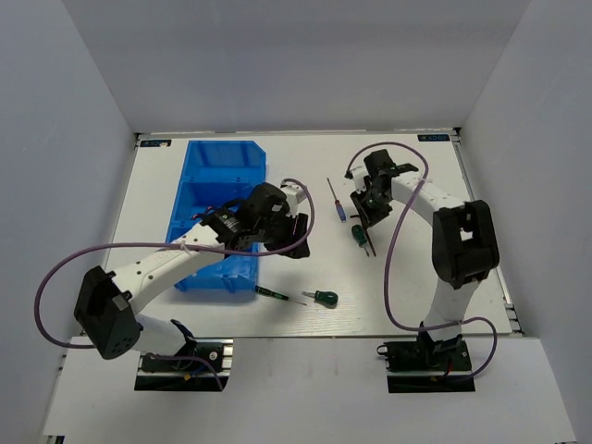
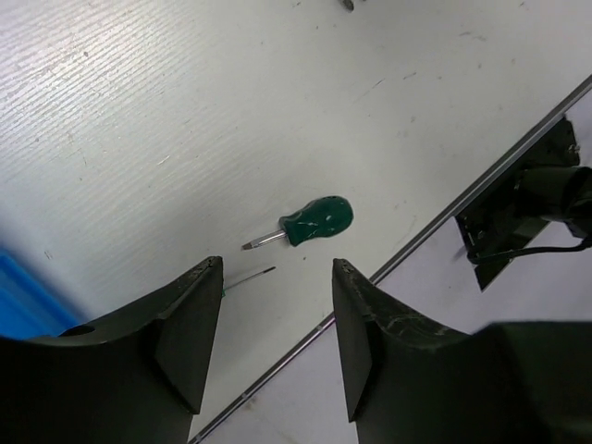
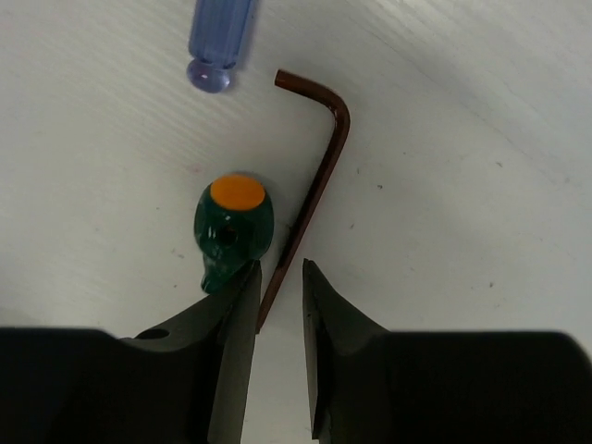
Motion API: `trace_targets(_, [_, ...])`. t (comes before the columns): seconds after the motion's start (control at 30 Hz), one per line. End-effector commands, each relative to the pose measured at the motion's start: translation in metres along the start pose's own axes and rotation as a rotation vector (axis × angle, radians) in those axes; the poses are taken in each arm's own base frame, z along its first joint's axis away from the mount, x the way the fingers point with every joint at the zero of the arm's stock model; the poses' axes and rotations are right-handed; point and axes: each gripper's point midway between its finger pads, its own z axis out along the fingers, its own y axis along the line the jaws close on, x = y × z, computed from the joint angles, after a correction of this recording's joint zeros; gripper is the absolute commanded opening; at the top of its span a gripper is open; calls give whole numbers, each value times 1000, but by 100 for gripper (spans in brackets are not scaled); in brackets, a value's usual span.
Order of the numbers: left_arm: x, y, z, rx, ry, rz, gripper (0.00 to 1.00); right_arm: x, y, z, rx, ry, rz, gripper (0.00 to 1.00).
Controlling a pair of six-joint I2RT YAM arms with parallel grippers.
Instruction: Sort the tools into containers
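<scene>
Near table edge: we see a stubby green screwdriver beside a slim dark screwdriver.
Left gripper: jaws wide apart, over the table beside the blue bins.
Right gripper: jaws narrowly parted astride a hex key, not clamping.
Farther out: second green screwdriver, blue-handled screwdriver.

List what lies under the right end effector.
A reddish-brown hex key runs into the gap between the fingers of the right end effector, its lower end hidden behind them. A green-handled screwdriver lies beside it, shaft hidden by one finger.
</scene>
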Motion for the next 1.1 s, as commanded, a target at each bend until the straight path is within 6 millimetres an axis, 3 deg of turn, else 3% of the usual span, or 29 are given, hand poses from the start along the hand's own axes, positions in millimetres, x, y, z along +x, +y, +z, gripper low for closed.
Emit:
trace_targets(0.0, [-10,-10,-20,13,-88,-13,61,-12,-12,13,25,-10,-9,31])
trace_targets(0.37, [5,-4,-23,-25,-68,-27,62,-9,-23,47,52,36,-7,31])
trace_targets(0.53, [5,-3,-26,-34,-73,-36,62,16,-23,62,63,96,0,31])
trace_targets(0.67, [4,-4,-28,-41,-86,-29,62,40,-16,70,48,154,26,20])
trace_targets(0.83, [3,-5,-31,-37,-94,-37,62,49,-7,73,15,165,66,0])
trace_targets(0.97, [1,-5,-33,-41,-106,-36,62,41,1,68,-46,148,80,0])
trace_targets(1.07, [-4,-6,-41,-38,-134,-43,62,5,3,48,-88,49,53,0])
